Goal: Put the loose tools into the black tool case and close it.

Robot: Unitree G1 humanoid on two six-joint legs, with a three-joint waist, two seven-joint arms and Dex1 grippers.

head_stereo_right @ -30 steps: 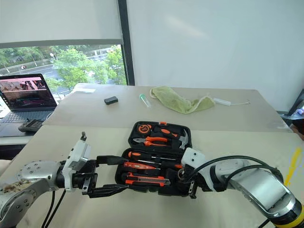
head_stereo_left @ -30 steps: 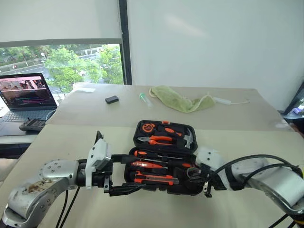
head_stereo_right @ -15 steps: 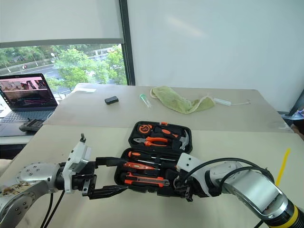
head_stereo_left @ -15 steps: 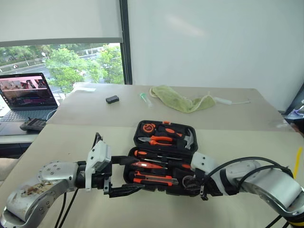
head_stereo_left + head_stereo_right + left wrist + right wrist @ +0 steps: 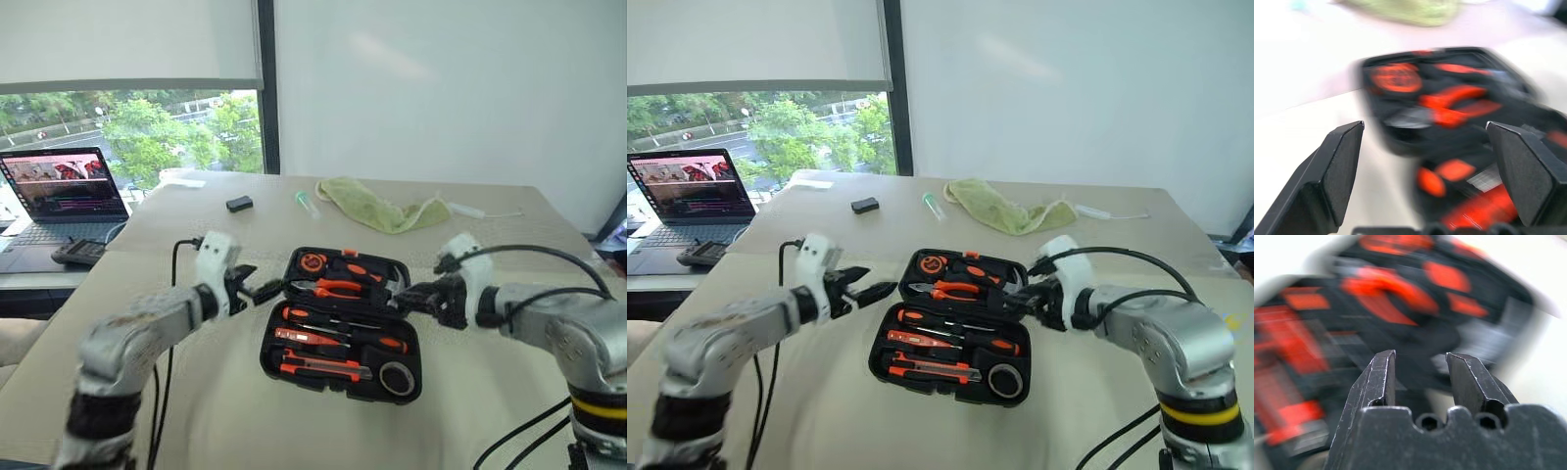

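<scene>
The black tool case (image 5: pixel 333 384) lies open on the near table, its lid half on the far side. The near half holds the loose tools: screwdrivers (image 5: pixel 338 321), an orange-black utility knife (image 5: pixel 323 365) and a small tape roll (image 5: pixel 396 377) in the near right corner. Pliers, a hammer and a tape measure sit in the lid. My left gripper (image 5: pixel 277 289) hovers open by the lid's left edge, fingers wide apart in the left wrist view (image 5: pixel 1425 127). At the lid's right edge, my right gripper (image 5: pixel 399 292) is open with a narrow empty gap (image 5: pixel 1420 355).
An open laptop (image 5: pixel 64 186) and a dark handset (image 5: pixel 78 253) stand on a desk at the left. On the far table lie a small black box (image 5: pixel 238 204), a clear tube (image 5: pixel 306 203), a green cloth (image 5: pixel 377 206) and a white cable (image 5: pixel 480 211).
Both arms lifted from the case's near corners and swung forward to either side of the lid. The right gripper opened, and the tape roll now lies in the case. The camera shifted slightly.
</scene>
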